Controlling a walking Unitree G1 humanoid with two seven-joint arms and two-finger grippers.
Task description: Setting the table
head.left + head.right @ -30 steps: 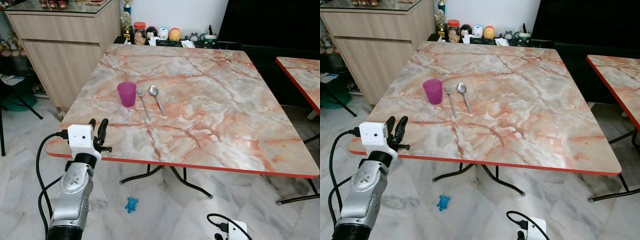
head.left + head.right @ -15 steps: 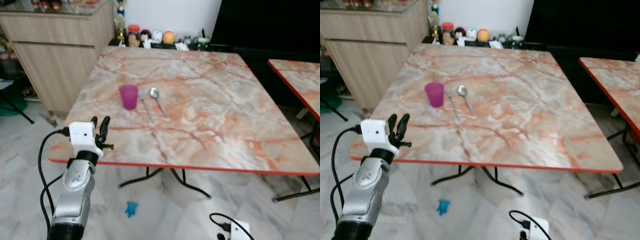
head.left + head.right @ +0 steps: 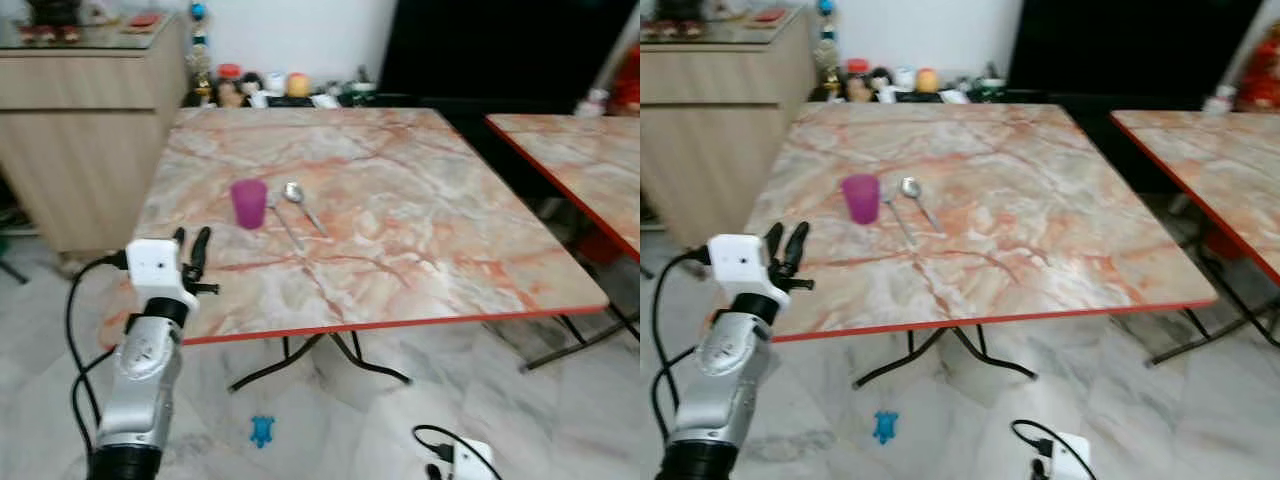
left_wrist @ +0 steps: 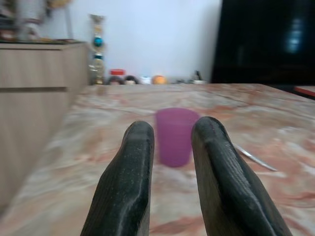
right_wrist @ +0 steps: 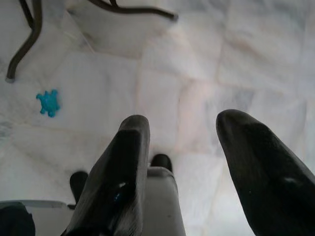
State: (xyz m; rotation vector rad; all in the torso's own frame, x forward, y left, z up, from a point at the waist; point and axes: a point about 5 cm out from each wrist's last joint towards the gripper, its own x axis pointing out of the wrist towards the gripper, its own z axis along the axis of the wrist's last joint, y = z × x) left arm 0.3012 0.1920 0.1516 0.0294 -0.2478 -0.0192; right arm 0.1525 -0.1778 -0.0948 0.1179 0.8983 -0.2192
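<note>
Jaws of left gripper [image 3: 190, 243] parted, one cup [image 3: 249, 203], fork [image 3: 283, 220], spoon [image 3: 302, 204]

purple cup [image 3: 249, 203] ahead, tabletop [image 3: 420, 210] rightward bare

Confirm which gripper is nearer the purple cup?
Left. The left gripper is raised at the table's near edge, pointing at the cup just beyond it. The right gripper hangs low over the floor, far from it.

Glossy marble-look table [image 3: 400, 230], translucent plastic cup [image 3: 249, 203], shiny metal spoon [image 3: 301, 203].
</note>
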